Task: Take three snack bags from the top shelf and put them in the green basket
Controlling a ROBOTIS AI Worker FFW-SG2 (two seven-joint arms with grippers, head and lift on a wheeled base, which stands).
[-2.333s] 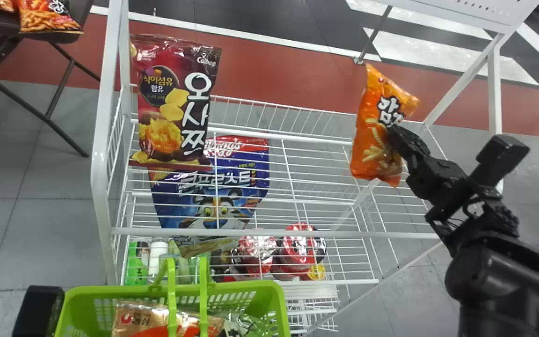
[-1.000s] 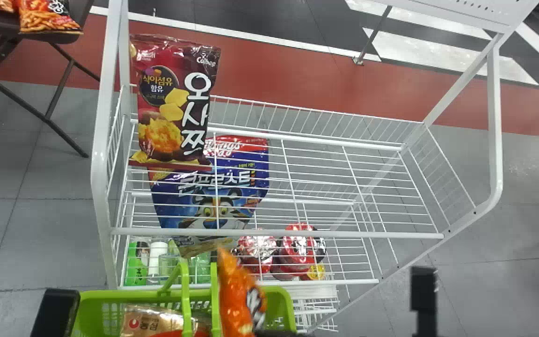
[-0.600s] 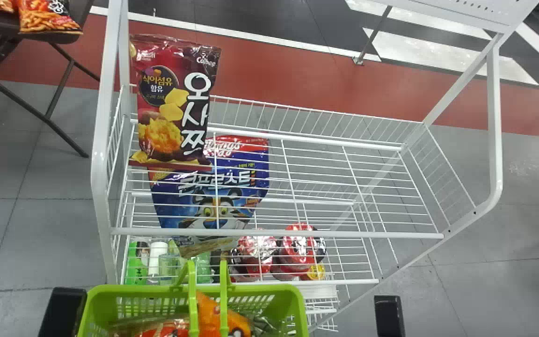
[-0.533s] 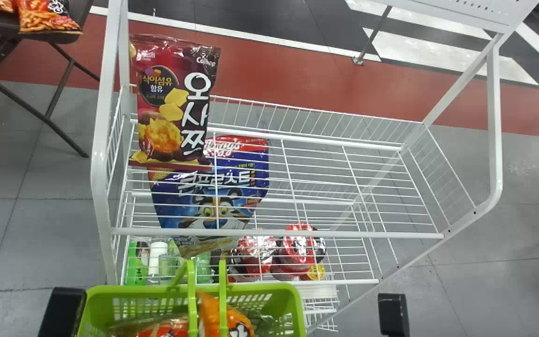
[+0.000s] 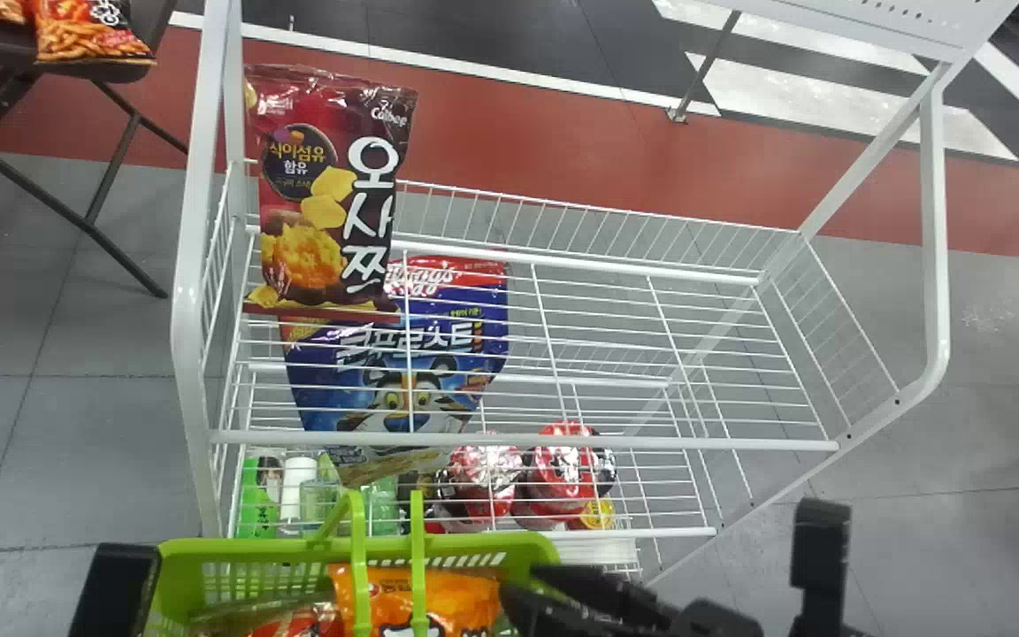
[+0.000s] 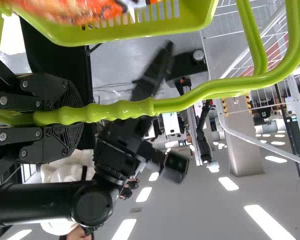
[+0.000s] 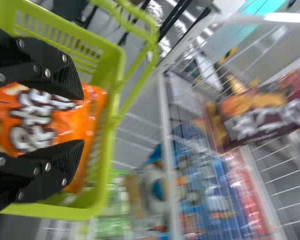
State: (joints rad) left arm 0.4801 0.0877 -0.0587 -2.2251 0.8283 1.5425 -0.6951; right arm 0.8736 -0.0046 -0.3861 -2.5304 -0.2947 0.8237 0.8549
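While my left claw (image 6: 79,117) clenches the green plastic basket (image 5: 253,550) by its handle (image 6: 127,108), likely steadying it, my right claw (image 7: 82,121) gapes, released, over the glossy orange snack bag (image 5: 465,602) inside, near the right edge

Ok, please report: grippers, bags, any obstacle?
Left gripper closed on basket handle. Right gripper open above orange bag in green basket. Dark red bag on top shelf. Upright handles possibly in way.
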